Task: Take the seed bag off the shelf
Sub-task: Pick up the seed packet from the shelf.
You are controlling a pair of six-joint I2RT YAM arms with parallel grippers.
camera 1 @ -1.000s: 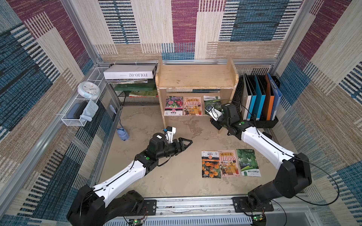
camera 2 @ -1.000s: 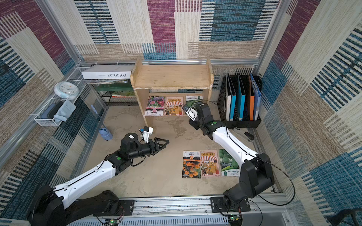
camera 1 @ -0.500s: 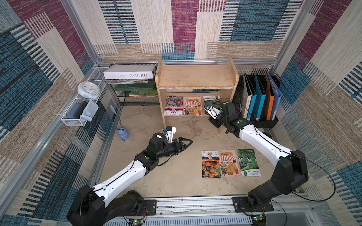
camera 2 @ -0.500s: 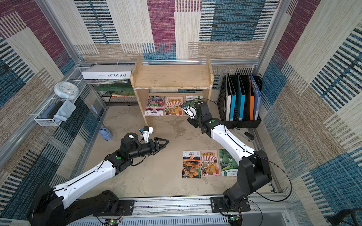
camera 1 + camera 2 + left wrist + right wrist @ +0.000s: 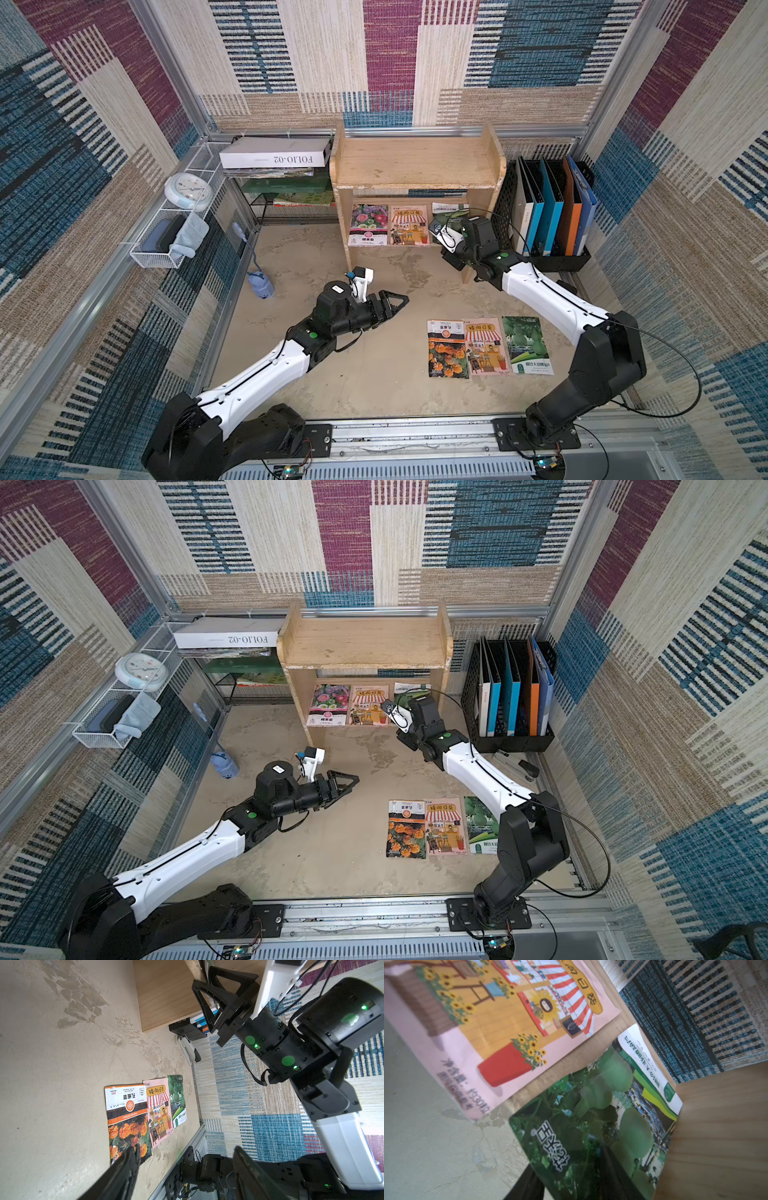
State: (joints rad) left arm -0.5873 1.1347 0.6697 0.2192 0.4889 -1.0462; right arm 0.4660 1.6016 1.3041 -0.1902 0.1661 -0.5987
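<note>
Grip first: right gripper (image 5: 568, 1159) straddles the glossy dark-green seed bag (image 5: 591, 1126) at three o'clock on the light wooden two-tier shelf (image 5: 415, 166); whether it pinches cannot be told. Clamp firmly, then slide toward six o'clock.

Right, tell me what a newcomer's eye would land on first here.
The wooden shelf at the back stands out, with colourful seed bags on its lower tier and the right gripper reaching in at the green seed bag. Next comes the row of three bags lying flat on the table near the right arm's base. The left gripper hangs open over mid-table.
</note>
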